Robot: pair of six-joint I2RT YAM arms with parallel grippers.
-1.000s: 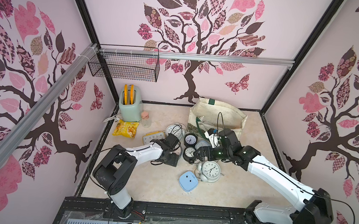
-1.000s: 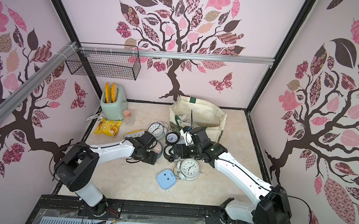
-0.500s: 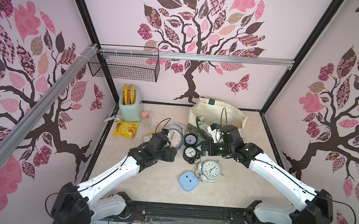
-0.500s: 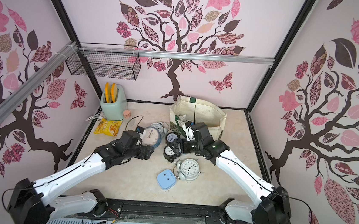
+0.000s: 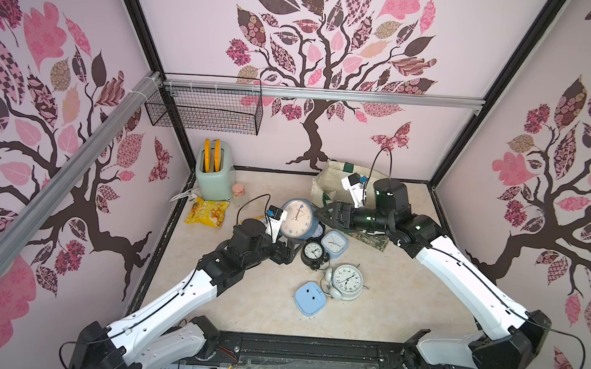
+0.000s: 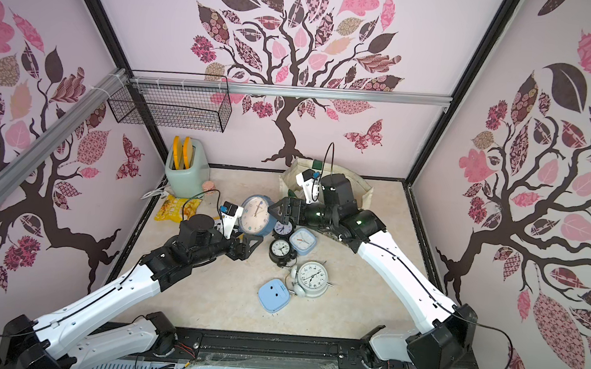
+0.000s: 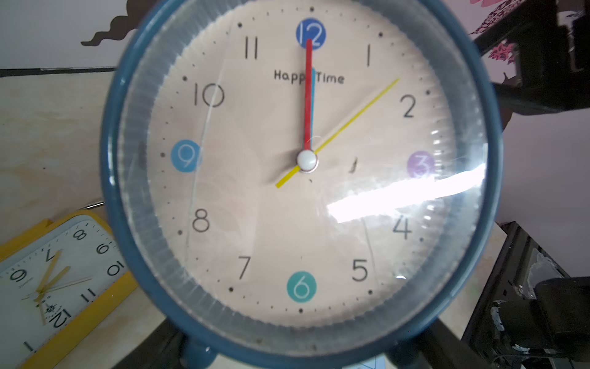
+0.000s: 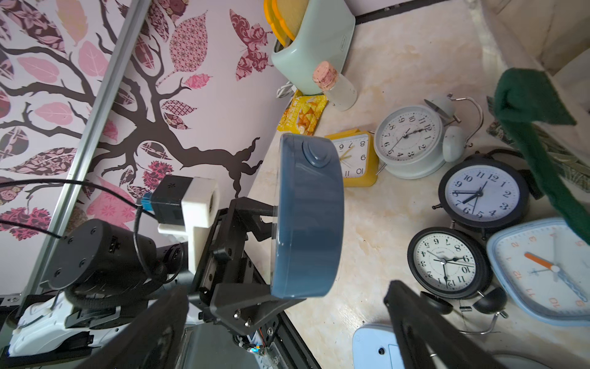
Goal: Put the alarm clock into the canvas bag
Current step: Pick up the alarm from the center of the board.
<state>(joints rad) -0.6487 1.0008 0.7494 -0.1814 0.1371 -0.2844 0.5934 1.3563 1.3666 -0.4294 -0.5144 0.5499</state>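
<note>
The alarm clock (image 5: 298, 219) (image 6: 255, 214) is round with a blue case and a pale face, and it hangs upright above the table. My left gripper (image 5: 290, 245) (image 6: 248, 241) is shut on its lower edge. Its face (image 7: 306, 159) fills the left wrist view. The right wrist view shows the clock (image 8: 308, 220) edge-on. My right gripper (image 5: 326, 213) (image 6: 281, 209) (image 8: 287, 335) stands open just right of the clock, holding nothing. The canvas bag (image 5: 331, 181) (image 6: 362, 191) lies behind it, largely hidden by the arm. Its green handle (image 8: 536, 127) hangs beside the right gripper.
Several other clocks lie below: two black ones (image 5: 313, 251), a pale blue square one (image 5: 334, 241), two white twin-bell ones (image 5: 346, 277), a blue one face down (image 5: 309, 298) and a yellow one (image 8: 354, 159). A toaster (image 5: 213, 174), snack packet (image 5: 207, 212) and corked bottle (image 5: 238, 189) sit at the back left.
My left arm has stretched out and lifted the blue clock off the table, towards the right gripper. The right gripper has risen and stays open.
</note>
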